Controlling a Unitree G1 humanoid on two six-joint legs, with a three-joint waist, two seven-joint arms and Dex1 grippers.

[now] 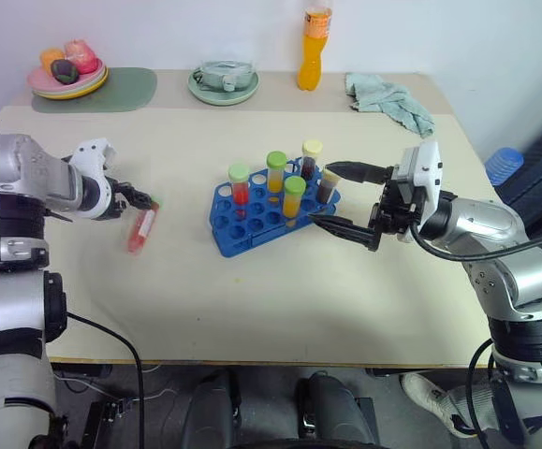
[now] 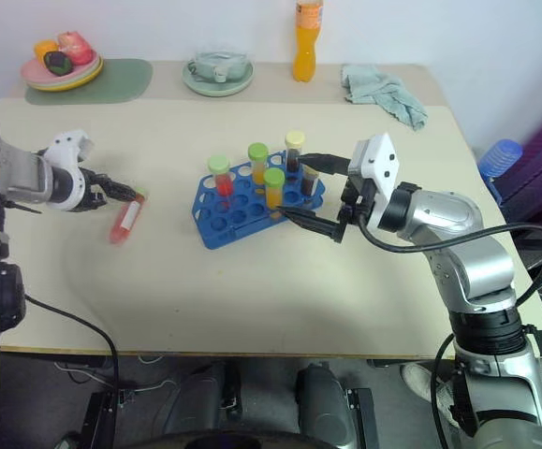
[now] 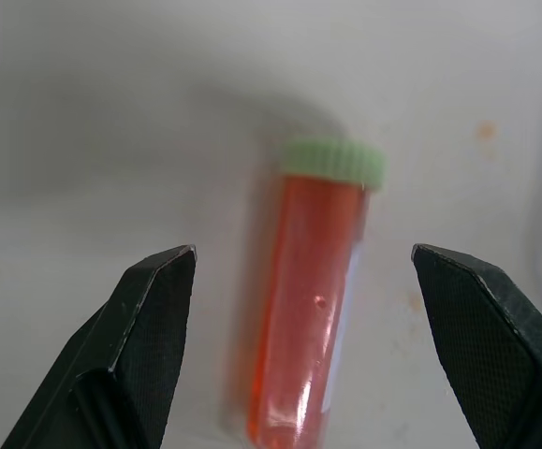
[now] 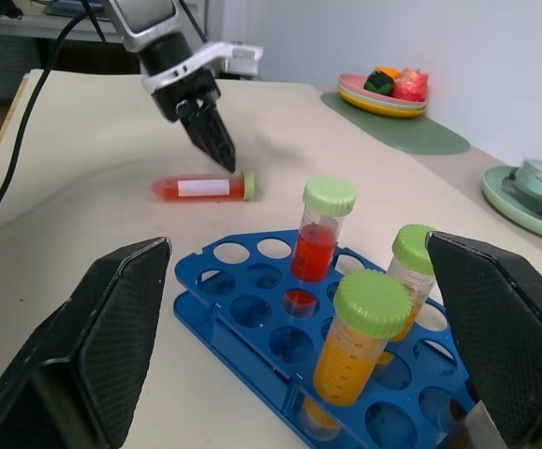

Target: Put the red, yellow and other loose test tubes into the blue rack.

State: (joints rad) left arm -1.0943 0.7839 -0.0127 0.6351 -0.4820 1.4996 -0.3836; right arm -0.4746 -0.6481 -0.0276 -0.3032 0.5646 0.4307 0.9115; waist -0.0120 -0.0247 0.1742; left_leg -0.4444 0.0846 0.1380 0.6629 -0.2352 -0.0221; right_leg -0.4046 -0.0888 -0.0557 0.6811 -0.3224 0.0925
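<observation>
Loose red tube (image 3: pixel 308 299): light, stiff, slick, rolls easily.
Your left gripper (image 3: pixel 303 360) gapes empty astride it; pinch mid-barrel. Right gripper (image 1: pixel 338 198), 3 o'clock of the blue rack (image 1: pixel 228 229), wide, empty.

Six capped test tubes in all: five stand upright in the blue rack (image 1: pixel 272 211), just beside the right hand (image 1: pixel 345 199), and one red tube (image 1: pixel 142 229) lies loose on the desk (image 1: pixel 252 309), just below the left hand (image 1: pixel 147 200). Of the five, one holds red liquid, two yellow, two dark brown. One rack. Two hands.
</observation>
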